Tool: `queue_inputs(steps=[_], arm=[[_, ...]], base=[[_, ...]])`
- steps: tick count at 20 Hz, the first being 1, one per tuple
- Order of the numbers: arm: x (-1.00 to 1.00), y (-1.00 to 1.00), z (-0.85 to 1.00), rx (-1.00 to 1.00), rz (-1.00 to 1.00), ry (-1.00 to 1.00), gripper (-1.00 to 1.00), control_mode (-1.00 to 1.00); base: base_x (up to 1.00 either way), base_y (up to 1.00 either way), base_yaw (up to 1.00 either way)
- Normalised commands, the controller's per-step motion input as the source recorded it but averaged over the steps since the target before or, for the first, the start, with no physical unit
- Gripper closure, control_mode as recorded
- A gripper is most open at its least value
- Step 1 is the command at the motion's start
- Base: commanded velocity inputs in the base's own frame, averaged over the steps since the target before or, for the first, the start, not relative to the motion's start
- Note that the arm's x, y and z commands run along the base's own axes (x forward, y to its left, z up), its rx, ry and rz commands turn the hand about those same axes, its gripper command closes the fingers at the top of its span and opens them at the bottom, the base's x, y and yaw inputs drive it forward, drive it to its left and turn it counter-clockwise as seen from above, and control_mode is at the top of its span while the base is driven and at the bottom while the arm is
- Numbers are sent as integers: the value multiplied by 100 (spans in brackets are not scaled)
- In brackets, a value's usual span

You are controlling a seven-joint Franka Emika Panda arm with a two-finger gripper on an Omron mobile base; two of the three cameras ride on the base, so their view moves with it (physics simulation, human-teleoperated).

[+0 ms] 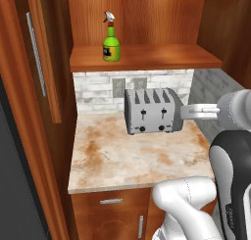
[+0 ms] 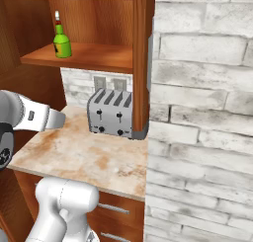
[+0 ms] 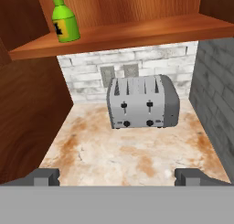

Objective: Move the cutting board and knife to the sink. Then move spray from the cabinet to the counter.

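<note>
The green spray (image 1: 111,40) (image 2: 62,41) (image 3: 64,24) stands upright on the left part of the open cabinet's shelf (image 1: 157,58) (image 3: 151,33). The cabinet door (image 1: 44,62) with its long silver handle is swung open at the left. Below lies the mottled beige counter (image 1: 122,156) (image 3: 123,154). My gripper (image 3: 117,177) is open, its two fingertips (image 3: 45,176) far apart with nothing between them. It hangs over the counter's front part, facing the back wall, well below and short of the spray. The cutting board and the knife are out of view.
A silver four-slot toaster (image 1: 152,110) (image 2: 111,112) (image 3: 141,102) sits at the back of the counter under the shelf. A grey brick wall (image 2: 202,112) (image 3: 215,95) closes the right side, and a wooden panel (image 3: 27,109) closes the left. Drawers (image 1: 112,202) lie below the counter.
</note>
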Motion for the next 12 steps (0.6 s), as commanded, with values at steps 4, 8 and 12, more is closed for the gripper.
queue_inputs(steps=[4, 8, 12], arm=[[0, 0, 0, 0, 0, 0, -100, 100], [0, 0, 0, 0, 0, 0, -100, 100], [0, 0, 0, 0, 0, 0, -100, 100]], base=[[64, 34, 27], [9, 0, 35], [19, 0, 29]])
